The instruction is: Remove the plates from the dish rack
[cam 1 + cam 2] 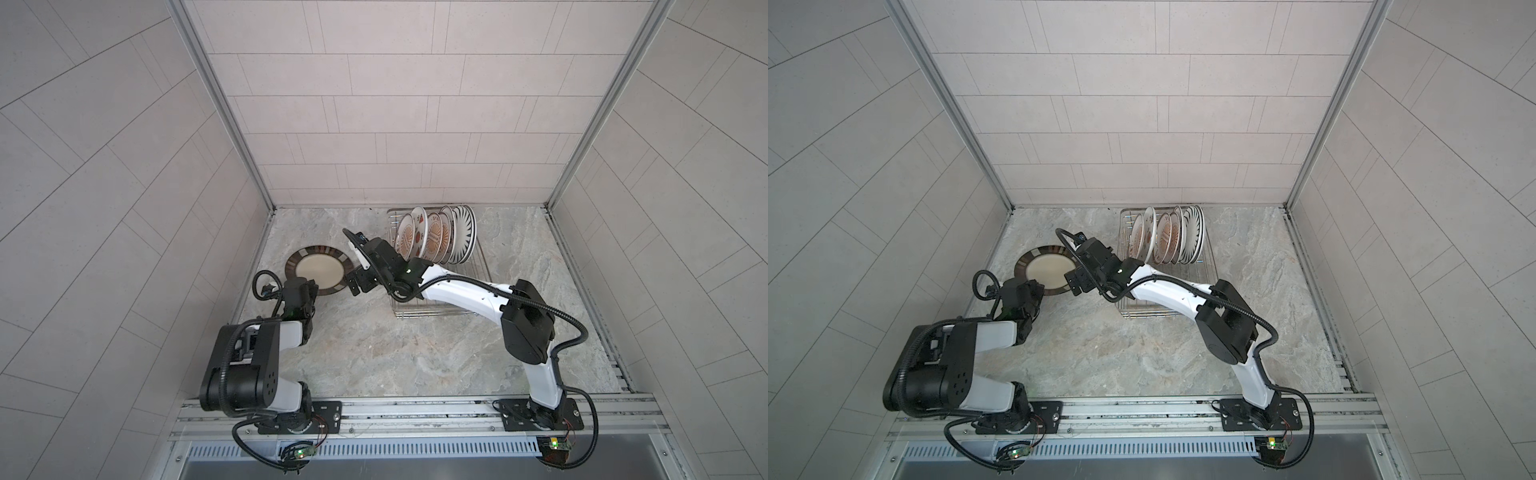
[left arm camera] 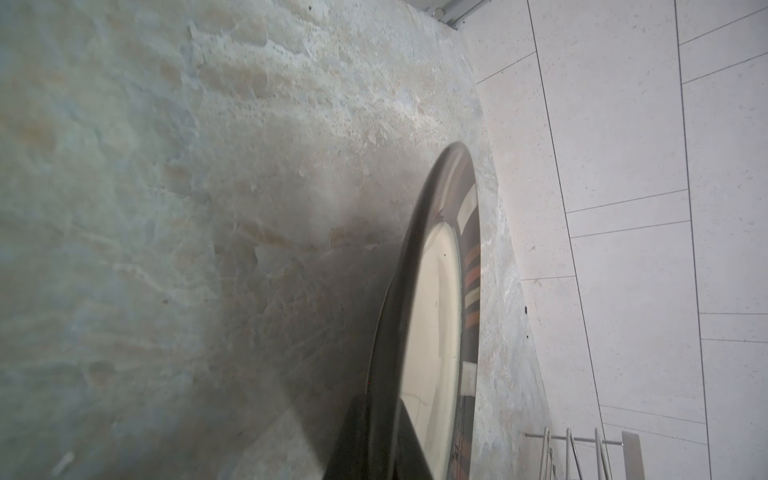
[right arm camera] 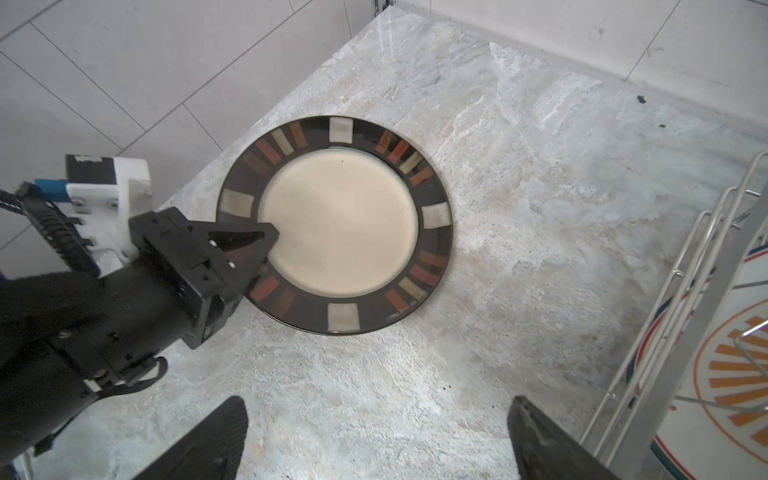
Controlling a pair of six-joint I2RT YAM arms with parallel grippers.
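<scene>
We see pale grey tiled walls (image 1: 374, 104) closing three sides of a marbled stone tabletop (image 1: 395, 353), aluminium corner posts (image 1: 224, 104), a metal rail (image 1: 415, 411) in front, light soft and even

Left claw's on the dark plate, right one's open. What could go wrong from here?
1. Left claw is shut on the dark-rimmed plate's rim; pulling back before opening would likely drag it.
2. Right claw hangs open beside the dish rack; a loose swing could knock the leaning plates.
</scene>
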